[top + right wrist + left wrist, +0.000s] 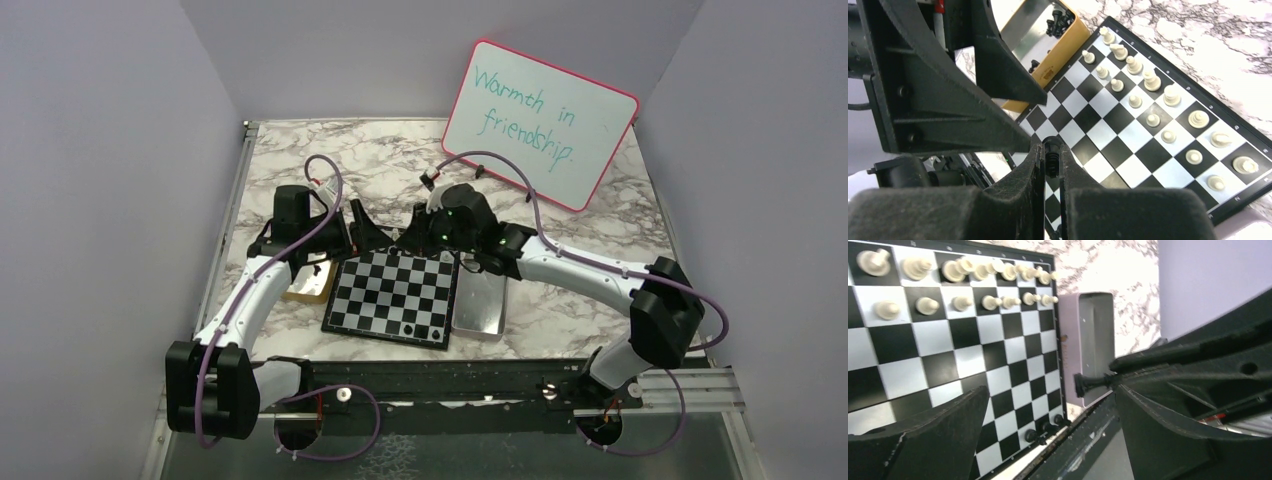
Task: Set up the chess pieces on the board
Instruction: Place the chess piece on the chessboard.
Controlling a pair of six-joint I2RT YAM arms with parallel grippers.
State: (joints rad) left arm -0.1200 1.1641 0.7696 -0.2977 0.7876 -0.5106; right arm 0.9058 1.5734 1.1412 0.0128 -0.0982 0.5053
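Note:
The board [385,290] lies in front of both arms. Pale chess pieces [963,287] fill two rows along its far side [1158,105]. Three black ones [1045,429] stand at its near right corner. My right gripper [1050,156] is shut on a black chess piece [1050,150], held lying on its side above the board's far edge; the left wrist view shows that piece [1090,382] sticking out of the right fingers. My left gripper [1050,390] is open wide right beside it, with nothing between its fingers. Both grippers [368,228] [415,232] meet at the board's far edge.
A gold tray [1068,42] with several black pieces [1058,17] sits left of the board [308,287]. A silver metal tray [480,305] lies against the board's right side. A pink-rimmed whiteboard [540,120] leans at the back right.

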